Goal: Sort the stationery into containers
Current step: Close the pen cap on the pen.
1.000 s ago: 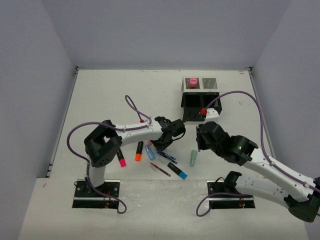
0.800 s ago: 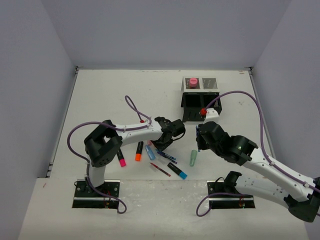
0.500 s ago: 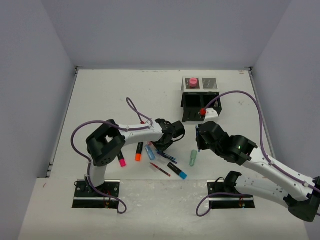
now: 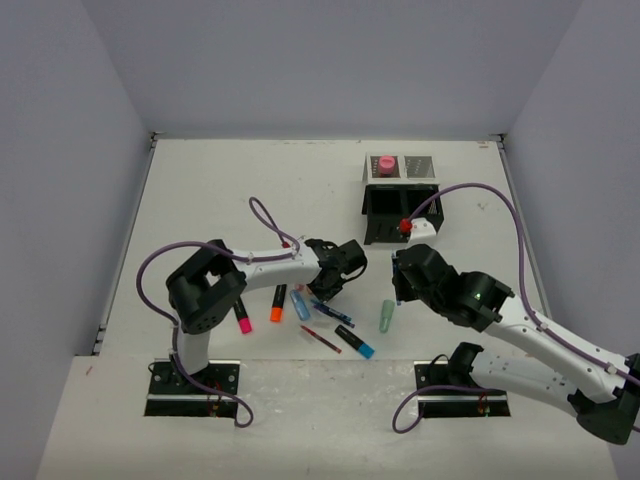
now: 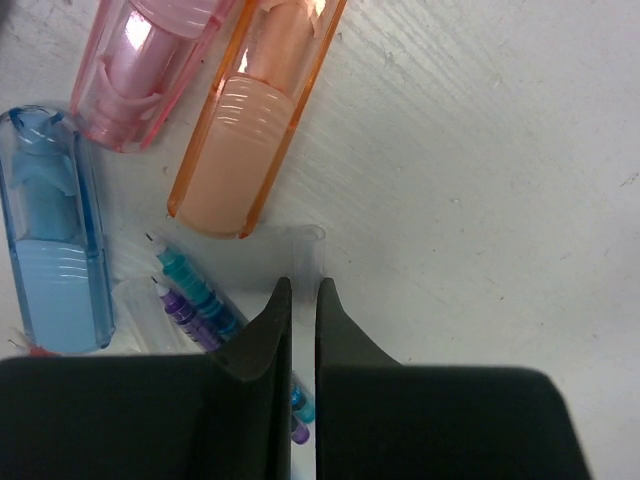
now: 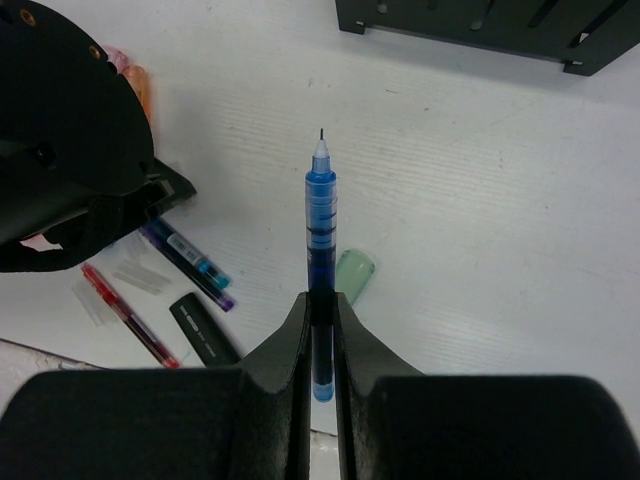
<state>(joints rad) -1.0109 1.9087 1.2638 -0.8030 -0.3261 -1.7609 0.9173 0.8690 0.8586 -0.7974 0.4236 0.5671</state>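
Pen held: right gripper [image 6: 321,298] clamped on a thin blue translucent-plastic pen [image 6: 320,210]; left gripper [image 5: 303,285] closed to a slit.
The pen projects tip-forward above the white wood-grain table [image 6: 500,200], between the black mesh desk organizer [image 6: 480,20] and a stubby mint highlighter [image 6: 352,275], clear of both. The left arm reaches low across the table, jaws at a clear tube end [image 5: 306,245]; grip cannot be confirmed. Just beside lie a glossy peach highlighter [image 5: 240,140], pink highlighter [image 5: 140,70] and blue highlighter [image 5: 50,260].

peach highlighter [image 5: 250,150]: glossy translucent plastic. blue pen [image 6: 320,220]: clear glossy barrel. surface [image 5: 480,200]: matt white, faint grain. left tool [image 5: 300,288]: smooth matt black plastic.
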